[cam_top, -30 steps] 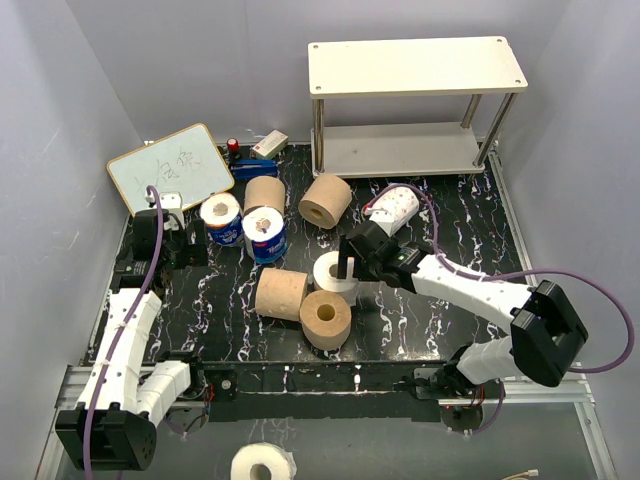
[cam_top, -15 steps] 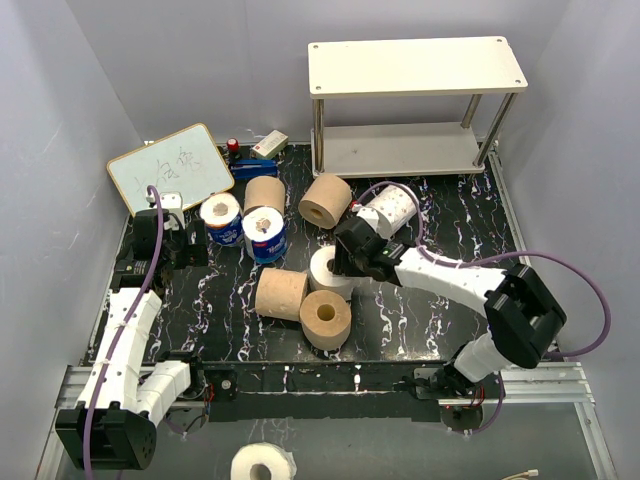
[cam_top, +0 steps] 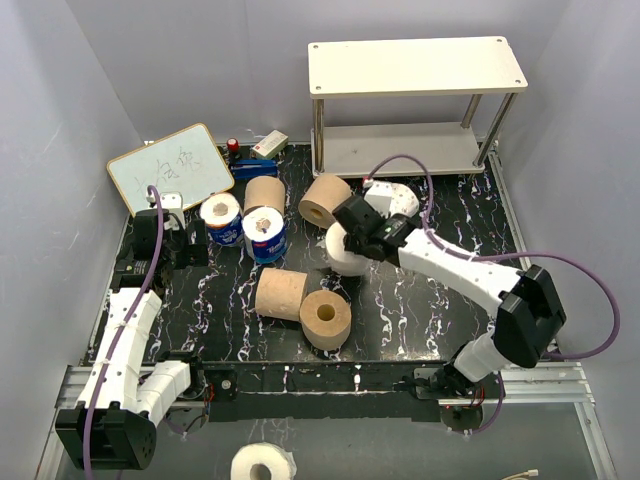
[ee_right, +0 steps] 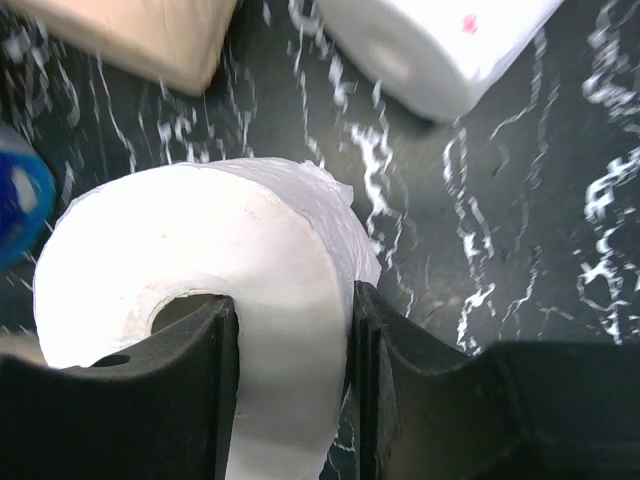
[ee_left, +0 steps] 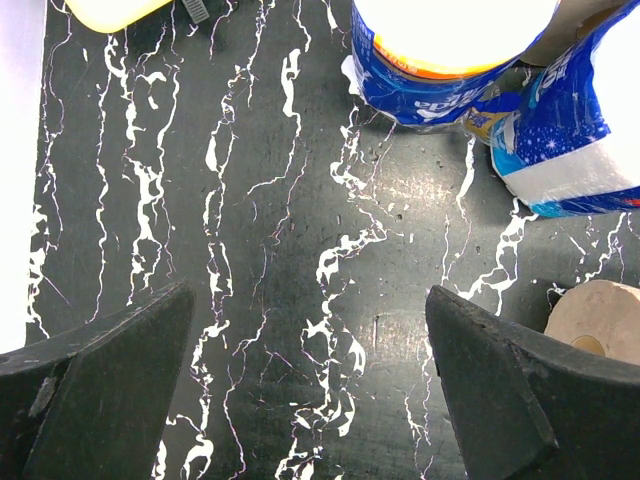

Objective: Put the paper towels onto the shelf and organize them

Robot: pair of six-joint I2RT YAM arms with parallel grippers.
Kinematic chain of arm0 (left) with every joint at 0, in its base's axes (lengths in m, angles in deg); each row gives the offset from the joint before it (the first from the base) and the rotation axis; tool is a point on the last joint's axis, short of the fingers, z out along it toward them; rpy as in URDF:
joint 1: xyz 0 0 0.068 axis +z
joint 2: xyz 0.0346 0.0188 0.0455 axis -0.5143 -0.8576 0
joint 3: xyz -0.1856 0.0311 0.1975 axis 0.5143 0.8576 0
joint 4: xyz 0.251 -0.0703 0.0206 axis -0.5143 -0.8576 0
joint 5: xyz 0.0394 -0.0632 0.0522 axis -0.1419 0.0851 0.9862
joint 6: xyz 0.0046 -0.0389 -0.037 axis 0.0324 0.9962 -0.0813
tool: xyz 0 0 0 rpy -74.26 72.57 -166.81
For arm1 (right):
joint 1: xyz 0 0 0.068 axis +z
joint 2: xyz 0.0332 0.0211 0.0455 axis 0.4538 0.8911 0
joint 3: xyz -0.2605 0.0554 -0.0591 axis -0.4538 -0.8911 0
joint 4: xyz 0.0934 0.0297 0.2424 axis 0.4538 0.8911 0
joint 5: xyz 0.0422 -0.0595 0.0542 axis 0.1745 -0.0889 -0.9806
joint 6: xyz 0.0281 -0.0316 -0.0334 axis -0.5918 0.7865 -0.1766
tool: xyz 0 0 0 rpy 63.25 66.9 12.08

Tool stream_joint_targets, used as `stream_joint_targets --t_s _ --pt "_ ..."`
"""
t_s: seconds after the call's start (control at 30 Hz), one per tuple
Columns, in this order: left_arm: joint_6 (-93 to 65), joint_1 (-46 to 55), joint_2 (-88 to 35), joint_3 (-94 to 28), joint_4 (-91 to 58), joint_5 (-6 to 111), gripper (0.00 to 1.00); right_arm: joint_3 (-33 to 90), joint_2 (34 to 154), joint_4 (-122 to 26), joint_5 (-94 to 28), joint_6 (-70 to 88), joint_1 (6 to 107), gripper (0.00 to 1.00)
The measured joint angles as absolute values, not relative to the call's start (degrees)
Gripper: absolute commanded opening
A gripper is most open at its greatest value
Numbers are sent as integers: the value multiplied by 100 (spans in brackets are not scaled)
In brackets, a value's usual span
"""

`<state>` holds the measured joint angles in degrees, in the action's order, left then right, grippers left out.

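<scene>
My right gripper (cam_top: 352, 240) (ee_right: 292, 380) is shut on a white paper towel roll (cam_top: 343, 255) (ee_right: 200, 270), one finger inside its hollow core and the other against its outer wall. A second white roll (cam_top: 397, 200) (ee_right: 430, 40) lies just behind it. Tan rolls (cam_top: 325, 200) (cam_top: 265, 192) (cam_top: 281, 293) lie around the mat, and another tan one (cam_top: 326, 318) stands at the front. Two blue-wrapped rolls (cam_top: 220, 218) (cam_top: 265, 237) stand at the left. The shelf (cam_top: 415, 65) stands at the back right with both boards bare. My left gripper (cam_top: 187, 246) (ee_left: 310, 400) hangs open over bare mat.
A white writing board (cam_top: 170, 167) leans at the back left, with a small white box (cam_top: 270, 145) and a red-capped item (cam_top: 232, 146) beside it. Another white roll (cam_top: 262, 463) lies below the table's front edge. Grey walls close in on both sides.
My right gripper has closed on the white roll and carried it back toward the shelf, away from the front tan rolls. The left arm has not moved.
</scene>
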<state>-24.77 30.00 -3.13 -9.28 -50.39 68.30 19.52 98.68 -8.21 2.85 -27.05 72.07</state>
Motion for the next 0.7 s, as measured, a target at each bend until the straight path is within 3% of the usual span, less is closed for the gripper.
stream_joint_targets --t_s 0.17,0.43,0.7 --pt "-2481 2960 -313 -928 -5042 6826 98 2701 9728 -436 795 -2895 6798 0" --pt "-2494 2847 -313 -928 -5042 6830 98 2874 9562 -364 1232 -2989 5941 0" --pt "-2490 2700 -311 -928 -5039 6909 98 2529 9492 -1016 1029 -3271 3780 0"
